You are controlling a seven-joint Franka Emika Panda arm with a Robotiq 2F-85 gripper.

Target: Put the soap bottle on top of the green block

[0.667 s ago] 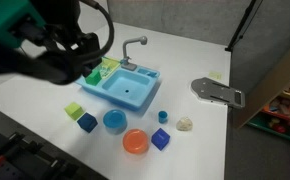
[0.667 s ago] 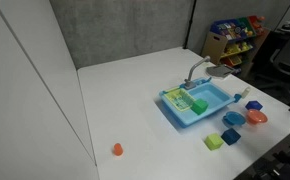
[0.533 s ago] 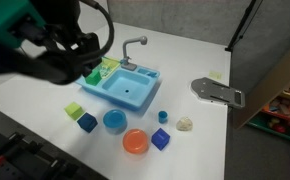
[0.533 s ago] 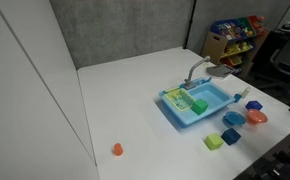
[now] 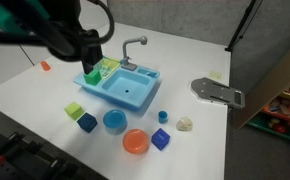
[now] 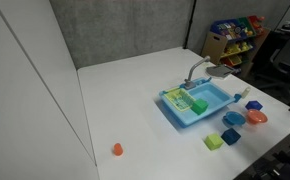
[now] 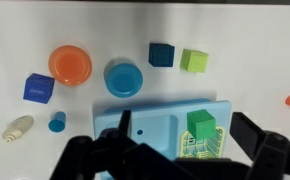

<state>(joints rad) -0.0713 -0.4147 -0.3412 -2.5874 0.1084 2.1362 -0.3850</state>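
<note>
The soap bottle [image 5: 163,117] is a beige bottle standing on the table, with a small blue cup between it and the blue sink; the wrist view shows its top [image 7: 57,123]. The green block [image 5: 94,78] sits on the yellow-green rack at one end of the blue toy sink [image 5: 127,88]; it also shows in an exterior view [image 6: 198,105] and in the wrist view [image 7: 201,124]. My gripper [image 7: 185,128] is open and empty, hovering above the sink's rack end with the green block between its fingers in view. In an exterior view the gripper [image 5: 91,62] is blurred, well away from the bottle.
In front of the sink lie a light green cube [image 5: 74,110], a dark blue cube [image 5: 87,122], a blue bowl [image 5: 114,121], an orange bowl [image 5: 135,142], another blue cube [image 5: 161,139] and a small blue cup. A grey metal plate [image 5: 217,92] and a small orange object [image 5: 44,66] lie farther off.
The arm has shifted slightly, uncovering the small orange object. The objects have not moved.
</note>
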